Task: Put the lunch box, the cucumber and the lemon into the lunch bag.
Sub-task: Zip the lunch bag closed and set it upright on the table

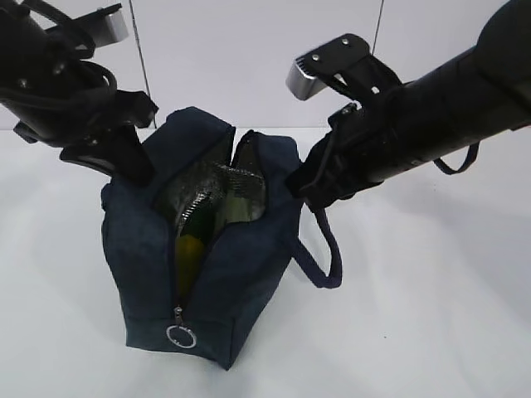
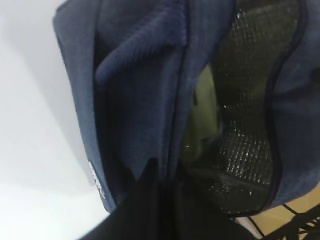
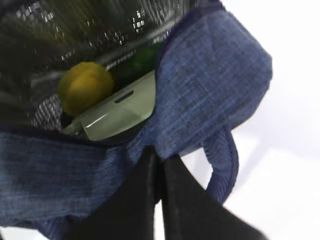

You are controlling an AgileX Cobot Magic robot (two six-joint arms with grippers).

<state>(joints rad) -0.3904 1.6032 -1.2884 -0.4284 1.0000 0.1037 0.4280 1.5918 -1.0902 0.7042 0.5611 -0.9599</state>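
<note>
The navy lunch bag (image 1: 241, 282) stands open at the table's middle, its silver lining showing. Inside it, the right wrist view shows the yellow lemon (image 3: 85, 87) resting on the pale green lunch box (image 3: 120, 112), with the dark green cucumber (image 3: 145, 57) behind them. The lemon also shows in the exterior view (image 1: 189, 246). My left gripper (image 1: 137, 170) is shut on the bag's left rim (image 2: 150, 125). My right gripper (image 3: 159, 160) is shut on the bag's right rim (image 3: 200, 90), beside a loop handle (image 3: 225, 160).
The zipper's silver ring pull (image 1: 181, 336) hangs at the bag's near end. One loop handle (image 1: 323, 257) droops on the right side. The white table (image 1: 431, 315) surrounds the bag. Both arms lean in over the bag from either side.
</note>
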